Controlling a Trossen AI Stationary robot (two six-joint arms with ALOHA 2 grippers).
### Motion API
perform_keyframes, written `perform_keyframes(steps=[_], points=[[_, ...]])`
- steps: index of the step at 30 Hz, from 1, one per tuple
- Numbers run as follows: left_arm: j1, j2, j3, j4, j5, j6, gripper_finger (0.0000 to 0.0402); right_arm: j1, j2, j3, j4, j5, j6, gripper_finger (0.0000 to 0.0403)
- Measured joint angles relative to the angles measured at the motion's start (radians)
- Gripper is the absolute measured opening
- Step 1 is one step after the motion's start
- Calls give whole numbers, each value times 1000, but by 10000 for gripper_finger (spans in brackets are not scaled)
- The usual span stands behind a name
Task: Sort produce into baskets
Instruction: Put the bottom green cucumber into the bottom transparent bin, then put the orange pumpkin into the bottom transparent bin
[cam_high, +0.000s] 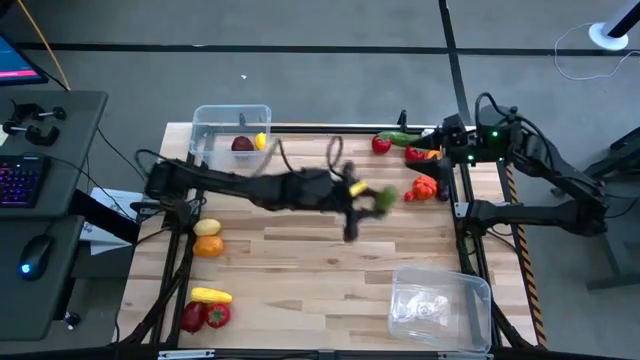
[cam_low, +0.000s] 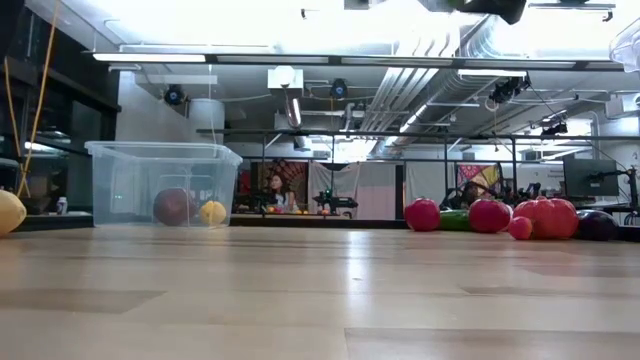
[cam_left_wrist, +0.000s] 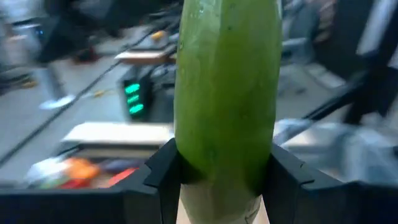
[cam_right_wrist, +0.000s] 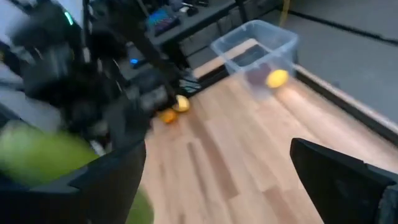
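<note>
My wooden worktop sits in a ceiling-lit workshop. My left wrist view shows the left fingers clamped on a green cucumber, mid-worktop; right fingers spread apart.

Two dark arms, loose black cables; right arm wrist green-lit; left claw fingers black, angular.

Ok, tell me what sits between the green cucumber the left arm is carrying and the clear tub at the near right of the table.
Nothing visible. The left end effector holds the long green cucumber above mid-table, and only bare wood lies between it and the clear rectangular plastic tub. The right end effector waits open by the far-right produce.
</note>
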Motion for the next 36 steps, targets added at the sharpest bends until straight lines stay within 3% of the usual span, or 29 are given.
perform_keyframes(steps=[7,12,17,22,32,36], points=[[-109,249,130,217,58,82,158,0,-32,0,25,-43,114,392],[-169,367,218,328,60,64,178,0,-37,0,25,14,184,392],[-197,443,282,314,59,103,191,0,-36,0,30,79,185,392],[-198,449,291,265,41,142,207,0,-36,0,31,96,189,392],[-158,442,291,250,55,46,256,0,-36,0,44,97,184,392],[-141,372,289,128,58,140,271,0,-36,0,44,97,183,392]])
